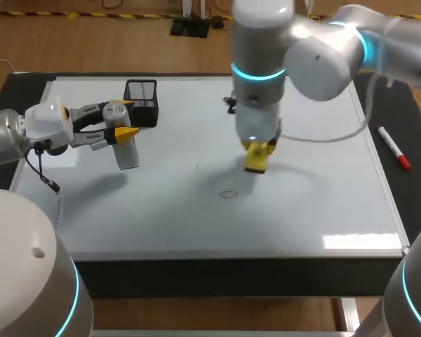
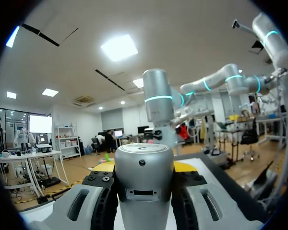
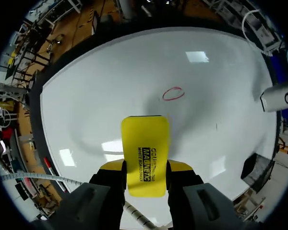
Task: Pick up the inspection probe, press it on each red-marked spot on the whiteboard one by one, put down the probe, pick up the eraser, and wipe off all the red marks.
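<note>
Right pincer is clenched on the yellow eraser, hanging at the centre of the head view over the whiteboard. From its own wrist camera the pincer has a yellow tip on either flank of the eraser, with the pad facing down at the board. I would say the eraser hangs just clear of the surface rather than on it.

One thin red ring shows on the board, a little below and left of the eraser in the head view, and ahead of the fingers in the wrist view. I see no other red mark.

Left pincer, at the left of the frame, is closed on the silver probe. Its wrist camera shows the probe's cylinder wedged between the fingers.

To my eye the wiping step is in hand, though the probe has not been set down. The next move calls for lowering the eraser flat onto the board and sweeping it across the ring.

A black mesh basket stands at the upper left, just beside the left pincer. What lies in it, if anything, I cannot tell. A red-capped marker pen lies on the dark tabletop at the right.
</note>
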Motion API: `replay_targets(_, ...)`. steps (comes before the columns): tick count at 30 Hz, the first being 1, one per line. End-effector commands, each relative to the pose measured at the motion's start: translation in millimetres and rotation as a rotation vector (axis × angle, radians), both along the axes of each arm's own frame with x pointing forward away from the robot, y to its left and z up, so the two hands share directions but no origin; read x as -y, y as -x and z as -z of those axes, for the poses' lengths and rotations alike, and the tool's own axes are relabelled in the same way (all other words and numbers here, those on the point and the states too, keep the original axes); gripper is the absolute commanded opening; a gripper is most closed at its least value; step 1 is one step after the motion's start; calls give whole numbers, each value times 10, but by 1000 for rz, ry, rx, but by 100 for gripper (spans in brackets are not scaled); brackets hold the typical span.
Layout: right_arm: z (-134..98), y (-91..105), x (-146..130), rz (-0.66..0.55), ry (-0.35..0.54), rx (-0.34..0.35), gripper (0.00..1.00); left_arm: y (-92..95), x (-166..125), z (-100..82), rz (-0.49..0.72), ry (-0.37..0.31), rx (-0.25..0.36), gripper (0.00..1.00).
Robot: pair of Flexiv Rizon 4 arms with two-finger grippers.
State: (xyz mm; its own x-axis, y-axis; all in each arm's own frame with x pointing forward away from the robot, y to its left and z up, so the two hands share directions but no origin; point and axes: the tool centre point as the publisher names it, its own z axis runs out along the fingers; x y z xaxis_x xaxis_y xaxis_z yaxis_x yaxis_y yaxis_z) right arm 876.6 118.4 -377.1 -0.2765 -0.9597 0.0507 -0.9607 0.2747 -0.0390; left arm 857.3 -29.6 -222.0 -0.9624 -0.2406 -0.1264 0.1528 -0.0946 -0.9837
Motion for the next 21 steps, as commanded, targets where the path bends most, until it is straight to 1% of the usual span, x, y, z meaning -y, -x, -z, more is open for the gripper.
replay_targets(1, 23, 141, -311, -44, 18, 26, 0, 2, -1, -8, 0, 0, 1, 0)
replay_targets(3, 30, 205, -427, -74, 24, 32, 0, 2, -1, -8, 0, 0, 1, 0)
replay_targets(12, 100, 479, -886, -193, -12, 13, 0, 2, -1, -8, 0, 0, 1, 0)
replay_targets(17, 137, 584, -1020, -217, -34, 19, 0, 2, -1, -8, 0, 0, 1, 0)
replay_targets(19, 180, 626, -1051, -231, -28, 35, 0, 2, -1, -8, 0, 0, 1, 0)
replay_targets(21, 225, 662, -1076, -242, -34, 25, 0, 2, -1, -8, 0, 0, 1, 0)
